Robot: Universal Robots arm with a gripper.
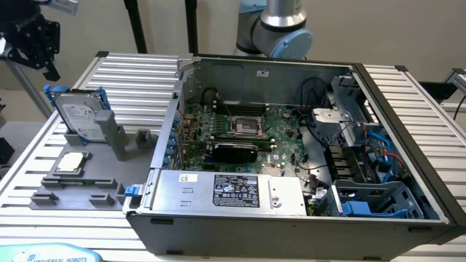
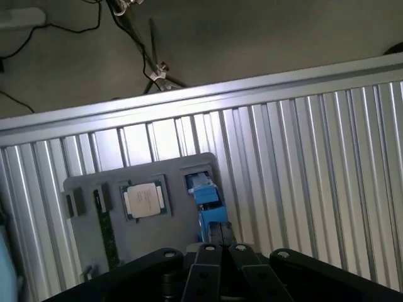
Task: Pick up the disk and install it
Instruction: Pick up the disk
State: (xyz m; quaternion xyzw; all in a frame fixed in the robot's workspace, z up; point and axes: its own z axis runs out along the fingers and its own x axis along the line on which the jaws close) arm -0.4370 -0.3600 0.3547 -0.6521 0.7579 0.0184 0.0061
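Gripper (image 2: 220,231) hangs above the disk (image 1: 78,117), jaws clenched on nothing; disk stands upright in grey fixture (image 1: 109,170), at the exterior view's left.

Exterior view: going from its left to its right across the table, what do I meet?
The disk standing on edge in the grey holder → the motherboard inside the open computer case → the blue drive cage in the case's near corner.

The exterior view looks down at an angle, from fairly near, across an open computer case (image 1: 276,68) on a ribbed table (image 1: 138,71). The wrist view looks steeply down from well above. Both take in the grey tray (image 1: 102,164) holding a processor chip (image 2: 145,200).
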